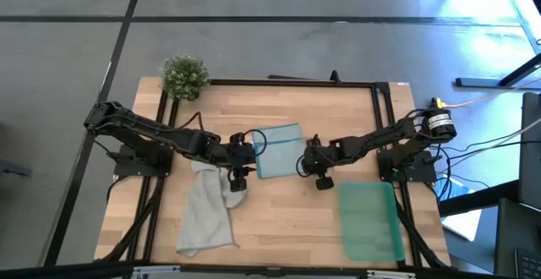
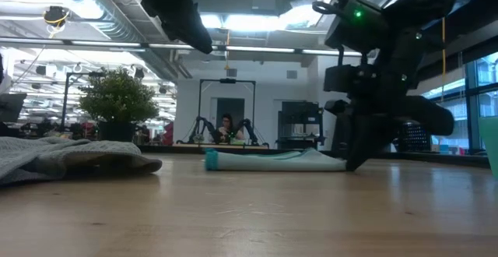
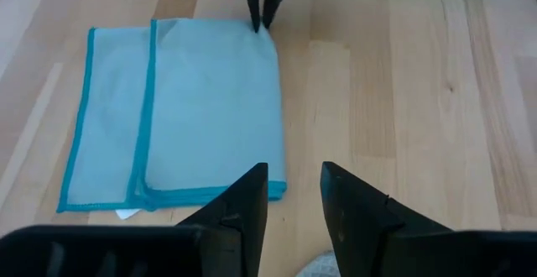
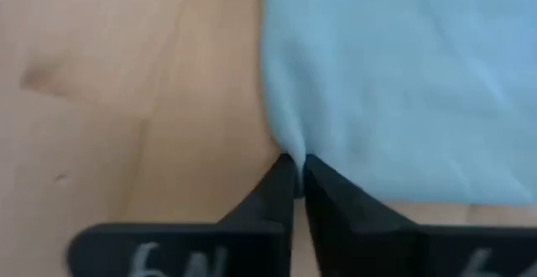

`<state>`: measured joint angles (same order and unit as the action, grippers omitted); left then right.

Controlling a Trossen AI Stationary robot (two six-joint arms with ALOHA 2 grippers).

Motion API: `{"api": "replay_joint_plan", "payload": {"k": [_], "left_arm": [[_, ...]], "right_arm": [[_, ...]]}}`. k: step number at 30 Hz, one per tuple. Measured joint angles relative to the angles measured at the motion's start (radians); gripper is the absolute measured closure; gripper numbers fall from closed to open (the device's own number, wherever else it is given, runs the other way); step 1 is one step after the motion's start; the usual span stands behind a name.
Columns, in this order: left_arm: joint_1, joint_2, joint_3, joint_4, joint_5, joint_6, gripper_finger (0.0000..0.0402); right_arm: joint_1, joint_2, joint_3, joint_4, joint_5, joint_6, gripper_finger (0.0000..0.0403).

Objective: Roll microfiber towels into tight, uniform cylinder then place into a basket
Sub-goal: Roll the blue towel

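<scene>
The pale blue towel (image 1: 277,150) lies folded flat in the middle of the table, its teal hems on the left and far sides (image 3: 151,117). My right gripper (image 1: 303,166) is shut on its near right corner. My left gripper (image 3: 294,180) hangs open above the table by the towel's near left corner (image 3: 273,189) and touches nothing. The grey towel (image 1: 207,211) lies crumpled at the near left, partly under my left gripper (image 1: 249,174). The green basket (image 1: 372,220) rests on the table at the near right. My right gripper pinches the blue towel at the right end of its hemless folded near edge (image 4: 289,147), between its two fingertips (image 3: 258,13). The fingers slant down from the table's right. The cloth puckers a little at the tips; the rest lies flat on the table.
A small bushy plant (image 1: 184,74) stands at the far left corner. Bare wood lies between the blue towel and the basket, and along the near edge in the low view (image 2: 257,210). A black frame (image 1: 292,82) runs round the table. A person sits far off in the room (image 2: 226,129).
</scene>
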<state>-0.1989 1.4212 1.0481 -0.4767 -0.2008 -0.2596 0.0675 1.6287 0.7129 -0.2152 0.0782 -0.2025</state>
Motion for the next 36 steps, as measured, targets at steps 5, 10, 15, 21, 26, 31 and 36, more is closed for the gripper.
{"api": "replay_joint_plan", "payload": {"k": [5,10,15,21,26,31,36], "left_arm": [[0.0,0.0,0.0,-0.001,0.0,0.0,0.0294],[0.0,0.0,0.0,-0.005,0.0,0.0,0.0294],[0.0,0.0,0.0,-0.005,0.0,0.0,0.0294],[0.0,0.0,0.0,-0.005,0.0,0.0,0.0294],[0.0,0.0,0.0,-0.005,0.0,0.0,0.0294],[0.0,0.0,0.0,-0.005,0.0,0.0,0.0294],[0.0,0.0,0.0,-0.005,0.0,0.0,0.0294]], "right_arm": [[-0.018,0.002,0.022,-0.034,-0.06,0.001,0.0387],[-0.073,0.006,0.084,-0.109,-0.23,0.013,0.0396],[-0.148,0.005,0.164,-0.17,-0.394,0.016,0.0397],[-0.258,0.004,0.228,-0.199,-0.514,0.119,0.0397],[-0.333,0.003,0.242,-0.196,-0.554,0.241,0.0397],[-0.381,0.003,0.242,-0.19,-0.538,0.288,0.0397],[-0.42,0.014,0.242,-0.168,-0.495,0.373,0.0397]]}}
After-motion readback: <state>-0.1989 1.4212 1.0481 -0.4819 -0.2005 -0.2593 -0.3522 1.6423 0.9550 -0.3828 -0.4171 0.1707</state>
